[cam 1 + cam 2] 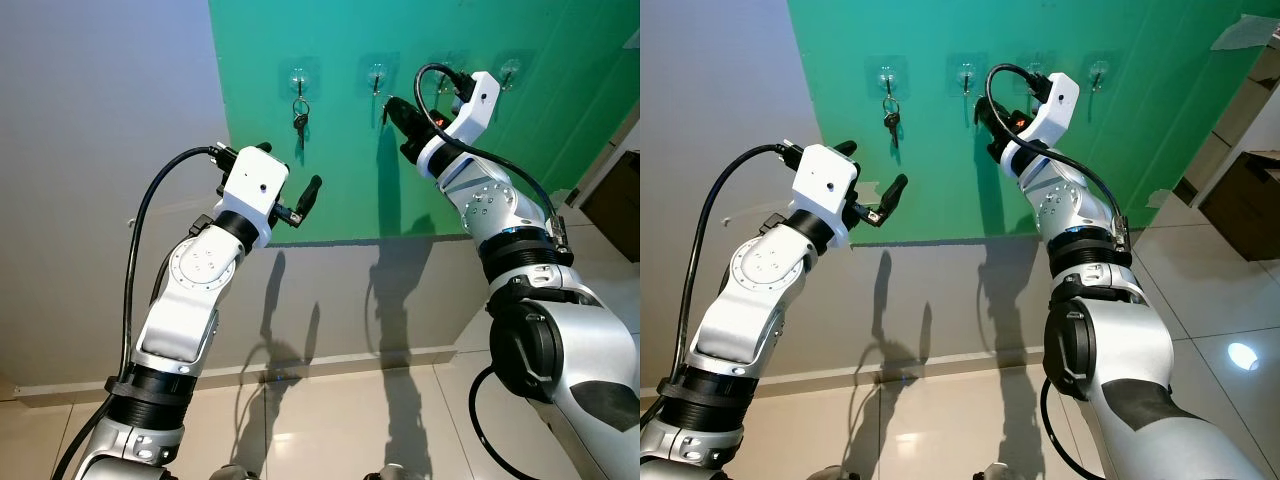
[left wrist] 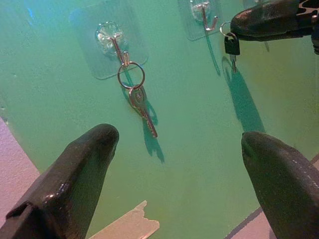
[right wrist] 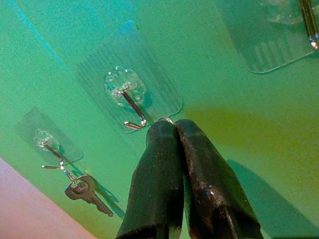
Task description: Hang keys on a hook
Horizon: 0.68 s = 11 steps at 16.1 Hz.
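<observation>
Head views: four clear adhesive hooks are counted on the green panel (image 1: pixel 330 160); one key set (image 1: pixel 300 118) is already hung on the leftmost hook. Right gripper (image 1: pixel 392 108) is raised just beside the second hook (image 1: pixel 377 78).

Left wrist: left gripper (image 2: pixel 179 174) is held wide, empty, below the hung set.

Right wrist: fingers (image 3: pixel 159 164) are pinched on a key ring (image 3: pixel 166 119), just beside the hook tip. Step judged: hooking. The ring must be lifted over the tip, then released.
</observation>
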Available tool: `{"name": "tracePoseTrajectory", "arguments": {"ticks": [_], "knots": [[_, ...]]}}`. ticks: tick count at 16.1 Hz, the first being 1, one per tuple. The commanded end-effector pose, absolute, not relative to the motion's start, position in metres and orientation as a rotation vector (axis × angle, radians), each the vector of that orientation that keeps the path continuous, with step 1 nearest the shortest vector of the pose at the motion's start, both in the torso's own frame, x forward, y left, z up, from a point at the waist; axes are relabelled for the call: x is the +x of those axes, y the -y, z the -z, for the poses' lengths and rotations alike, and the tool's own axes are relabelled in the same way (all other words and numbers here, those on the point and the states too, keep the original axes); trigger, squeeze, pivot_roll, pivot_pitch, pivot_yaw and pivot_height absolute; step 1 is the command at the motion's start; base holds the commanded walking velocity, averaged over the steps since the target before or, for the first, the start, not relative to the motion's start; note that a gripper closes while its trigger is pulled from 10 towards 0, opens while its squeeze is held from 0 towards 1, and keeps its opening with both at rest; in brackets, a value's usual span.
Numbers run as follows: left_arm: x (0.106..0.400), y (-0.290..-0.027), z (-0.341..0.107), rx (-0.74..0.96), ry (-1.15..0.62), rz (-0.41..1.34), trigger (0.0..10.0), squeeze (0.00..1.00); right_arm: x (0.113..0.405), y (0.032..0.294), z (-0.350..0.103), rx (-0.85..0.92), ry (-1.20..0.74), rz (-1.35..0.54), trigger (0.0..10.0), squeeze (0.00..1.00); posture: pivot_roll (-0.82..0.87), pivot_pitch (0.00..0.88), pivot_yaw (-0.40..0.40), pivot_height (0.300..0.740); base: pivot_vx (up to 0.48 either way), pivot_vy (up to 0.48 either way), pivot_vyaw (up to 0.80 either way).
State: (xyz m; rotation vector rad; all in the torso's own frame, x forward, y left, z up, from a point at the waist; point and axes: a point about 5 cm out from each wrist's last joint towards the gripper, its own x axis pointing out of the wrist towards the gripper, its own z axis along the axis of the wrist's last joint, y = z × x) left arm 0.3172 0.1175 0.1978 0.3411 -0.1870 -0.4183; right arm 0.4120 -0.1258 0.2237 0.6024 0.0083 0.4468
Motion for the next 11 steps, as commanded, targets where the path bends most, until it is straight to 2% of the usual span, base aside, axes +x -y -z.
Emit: {"name": "tracePoseTrajectory", "arguments": {"ticks": [1, 6, 11], "knots": [[0.3169, -0.1142, -0.2047, 0.348, 0.211, 0.433, 10.0, 0.0, 0.4147, 0.1243, -0.2417, 0.617, 0.042, -0.482, 10.0, 0.0, -0.05, 0.0, -0.04, 0.718, 0.0, 0.0, 0.0], [0.3156, -0.1134, -0.2052, 0.348, 0.212, 0.437, 10.0, 0.0, 0.4122, 0.1171, -0.2424, 0.592, 0.012, -0.578, 10.0, 0.0, -0.05, 0.0, -0.037, 0.718, 0.0, 0.0, 0.0], [0.3147, -0.1131, -0.2055, 0.345, 0.212, 0.435, 10.0, 0.0, 0.4135, 0.1174, -0.248, 0.617, 0.028, -0.572, 10.0, 0.0, -0.05, 0.0, -0.042, 0.718, 0.0, 0.0, 0.0]]}}
